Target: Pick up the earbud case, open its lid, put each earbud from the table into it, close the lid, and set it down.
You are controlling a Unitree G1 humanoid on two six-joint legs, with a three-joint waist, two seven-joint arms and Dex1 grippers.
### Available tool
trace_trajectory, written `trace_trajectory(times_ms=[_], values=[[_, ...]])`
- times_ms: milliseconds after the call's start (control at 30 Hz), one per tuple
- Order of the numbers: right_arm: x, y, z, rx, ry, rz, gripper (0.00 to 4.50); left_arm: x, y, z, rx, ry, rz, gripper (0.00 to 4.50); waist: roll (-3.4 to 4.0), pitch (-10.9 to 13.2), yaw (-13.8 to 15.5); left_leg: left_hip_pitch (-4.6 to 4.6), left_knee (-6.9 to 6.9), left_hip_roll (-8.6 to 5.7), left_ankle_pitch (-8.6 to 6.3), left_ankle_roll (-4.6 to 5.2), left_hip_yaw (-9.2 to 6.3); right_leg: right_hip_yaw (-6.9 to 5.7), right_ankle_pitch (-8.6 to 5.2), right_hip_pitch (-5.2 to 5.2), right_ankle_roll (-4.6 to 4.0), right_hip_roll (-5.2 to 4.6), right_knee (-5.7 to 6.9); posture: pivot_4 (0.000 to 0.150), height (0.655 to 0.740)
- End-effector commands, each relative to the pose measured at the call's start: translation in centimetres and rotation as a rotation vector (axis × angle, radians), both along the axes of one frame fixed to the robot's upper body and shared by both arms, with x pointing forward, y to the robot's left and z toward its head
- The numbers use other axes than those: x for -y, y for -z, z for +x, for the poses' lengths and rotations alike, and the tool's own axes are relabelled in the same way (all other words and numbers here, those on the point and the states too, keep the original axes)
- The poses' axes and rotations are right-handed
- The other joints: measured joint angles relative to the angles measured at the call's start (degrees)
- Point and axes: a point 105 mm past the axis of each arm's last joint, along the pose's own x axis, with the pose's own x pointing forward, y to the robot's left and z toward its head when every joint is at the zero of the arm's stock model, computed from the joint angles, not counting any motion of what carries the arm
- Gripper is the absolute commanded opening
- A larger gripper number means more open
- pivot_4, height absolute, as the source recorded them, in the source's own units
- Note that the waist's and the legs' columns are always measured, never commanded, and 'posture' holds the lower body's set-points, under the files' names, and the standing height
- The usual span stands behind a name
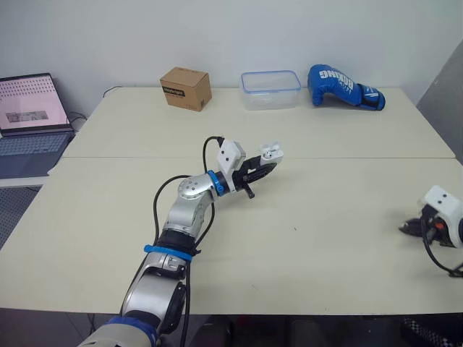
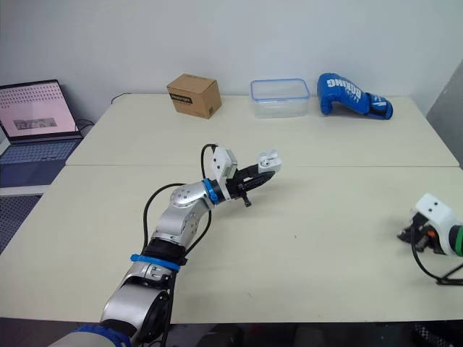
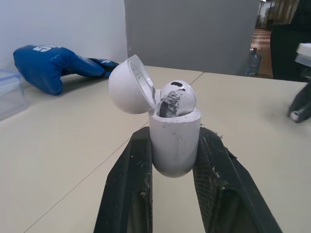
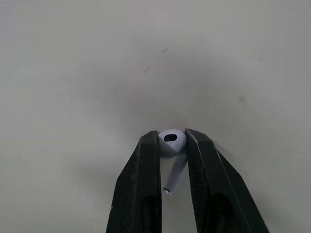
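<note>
Earbud case (image 1: 272, 153), lid (image 3: 129, 85) open, one earbud (image 3: 178, 98) seated, was clamped in the left gripper (image 3: 174, 137); the right gripper (image 4: 172, 138) pinched the second earbud (image 4: 173, 155), not yet inserted.

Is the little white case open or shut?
Open: the earbud case has its lid tipped back, one earbud showing inside.

Earbud case (image 3: 174, 145) white, grey-black scuffs on its shell; seated earbud (image 3: 179, 98) white with a smudged black patch; second earbud (image 4: 171, 141) white, one dark oval vent; my left gripper (image 3: 175, 136) and right gripper (image 4: 172, 136) black-fingered. Table (image 1: 325, 188) pale cream; boxing glove (image 1: 343, 87) blue, white lettering; cardboard box (image 1: 187, 88) brown, dark label; container (image 1: 270, 92) clear, blue-rimmed; laptop (image 1: 32, 101) screen pink.
</note>
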Motion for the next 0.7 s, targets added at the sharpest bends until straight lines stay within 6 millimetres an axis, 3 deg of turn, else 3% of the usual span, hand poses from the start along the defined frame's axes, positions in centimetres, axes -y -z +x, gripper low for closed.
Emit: trace_trajectory(times_ms=[33,200,433,700], values=[[-0.9,1.0,-3.2,-0.139,-0.107,-0.090,0.38,-0.1,-1.3,-0.4,0.063,-0.001,-0.017,0.74,-0.02,0.0,0.2,0.01,0.01,-0.01,0.00,0.00,0.01,0.02,0.00,0.00,0.00,-0.01,0.03,0.150,0.7400],[-0.4,2.3,-6.8,-0.273,-0.085,-0.112,0.38,-0.5,-1.3,-0.2,0.060,-0.022,-0.011,0.74,-0.18,0.0,0.6,0.07,0.02,0.01,0.00,0.00,-0.07,-0.09,0.00,0.18,0.01,0.01,-0.05,0.150,0.7400],[0.7,3.0,-6.7,-0.237,-0.061,-0.151,2.79,-0.1,-1.1,-0.4,0.046,-0.014,-0.018,0.74,-0.33,0.0,1.2,0.58,0.00,0.02,-0.05,0.06,-0.18,-0.28,-0.03,0.91,0.05,0.00,-0.23,0.150,0.7400],[0.5,3.1,-6.6,-0.234,-0.089,-0.152,2.79,-0.1,-1.1,-0.4,0.042,-0.011,-0.017,0.74,-0.60,0.0,1.4,0.60,0.00,0.03,-0.05,0.05,-0.20,-0.28,-0.03,0.92,0.05,0.00,-0.22,0.150,0.7400]])
